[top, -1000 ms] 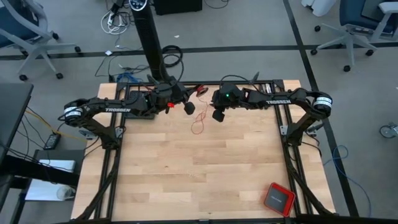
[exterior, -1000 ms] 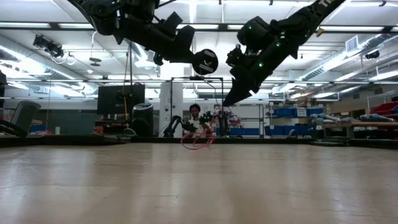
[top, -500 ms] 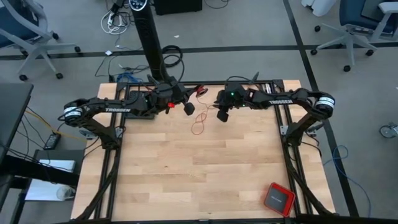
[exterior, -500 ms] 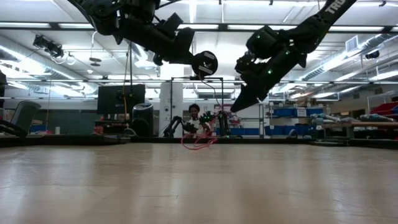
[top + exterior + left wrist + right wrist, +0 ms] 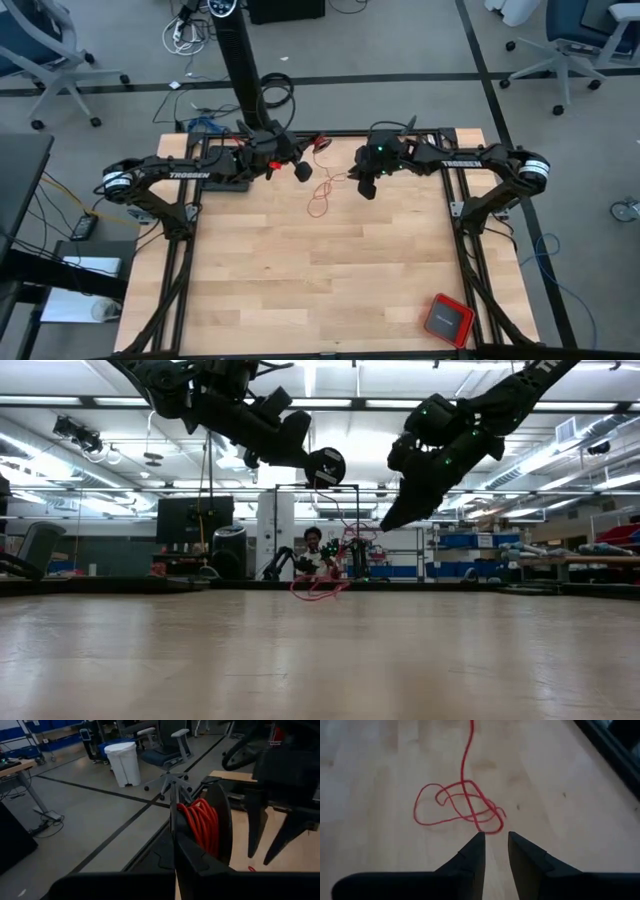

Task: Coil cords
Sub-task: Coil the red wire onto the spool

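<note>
The thin red cord lies partly in loose loops (image 5: pixel 320 205) on the wooden table, near its far edge; the loops also show in the right wrist view (image 5: pixel 460 805) and the low view (image 5: pixel 318 588). The rest of the cord is wound on a black spool (image 5: pixel 202 825). My left gripper (image 5: pixel 302 172) is shut on that spool (image 5: pixel 327 465), above the table. A strand (image 5: pixel 335 520) runs from the spool down to the loops. My right gripper (image 5: pixel 366 189) hangs above the table to the right of the loops, its fingers (image 5: pixel 475 847) a narrow gap apart and empty. My left gripper holds the black spool (image 5: pixel 220 815) between its fingers, which the spool itself and the wrist mostly hide. The spool stands on edge, with the wound red cord (image 5: pixel 200 827) showing between its discs. It is lifted clear of the table.
A red square box with a dark top (image 5: pixel 448 318) lies at the table's near right corner. Dark frame rails (image 5: pixel 455 200) run along the table's sides. The bare wood nearer the front (image 5: pixel 310 280) holds nothing else.
My right gripper has moved toward the table's right edge, away from the spool and the loops. The loops on the table have stayed where they were.
</note>
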`<action>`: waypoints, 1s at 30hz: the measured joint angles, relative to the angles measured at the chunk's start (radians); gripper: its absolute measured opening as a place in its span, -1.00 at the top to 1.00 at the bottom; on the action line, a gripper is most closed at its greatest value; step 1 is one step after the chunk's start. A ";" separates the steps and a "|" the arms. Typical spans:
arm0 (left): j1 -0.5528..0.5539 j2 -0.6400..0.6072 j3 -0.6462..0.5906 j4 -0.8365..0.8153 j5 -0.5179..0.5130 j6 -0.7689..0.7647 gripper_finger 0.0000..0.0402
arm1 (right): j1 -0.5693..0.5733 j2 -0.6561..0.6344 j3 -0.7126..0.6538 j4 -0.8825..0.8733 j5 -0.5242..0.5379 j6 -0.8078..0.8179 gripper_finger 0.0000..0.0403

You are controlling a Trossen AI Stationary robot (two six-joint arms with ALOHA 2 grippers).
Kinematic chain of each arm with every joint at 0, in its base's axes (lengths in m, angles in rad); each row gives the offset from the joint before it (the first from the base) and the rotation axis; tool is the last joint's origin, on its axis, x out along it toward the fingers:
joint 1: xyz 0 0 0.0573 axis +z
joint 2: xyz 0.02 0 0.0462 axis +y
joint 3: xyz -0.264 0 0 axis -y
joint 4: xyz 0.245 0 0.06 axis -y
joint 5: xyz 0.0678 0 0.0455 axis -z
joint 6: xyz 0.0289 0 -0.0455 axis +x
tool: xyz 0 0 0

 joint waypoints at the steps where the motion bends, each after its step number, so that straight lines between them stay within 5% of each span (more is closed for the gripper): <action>1: 0.000 0.000 0.000 0.000 0.000 0.000 1.00 | -0.003 0.000 -0.008 0.006 -0.015 0.013 0.59; 7: 0.000 0.000 0.000 0.028 0.000 -0.001 1.00 | -0.021 0.001 -0.061 0.029 -0.062 0.073 0.59; 14: 0.000 0.000 0.000 0.100 0.002 -0.007 1.00 | 0.040 0.001 -0.179 0.396 -0.074 0.247 0.59; 18: 0.000 0.000 0.000 0.135 0.002 -0.008 1.00 | 0.100 0.001 -0.212 0.548 0.005 0.273 0.59; 30: 0.000 0.000 0.000 0.128 0.002 -0.009 1.00 | 0.158 0.180 -0.121 0.589 0.072 0.279 0.59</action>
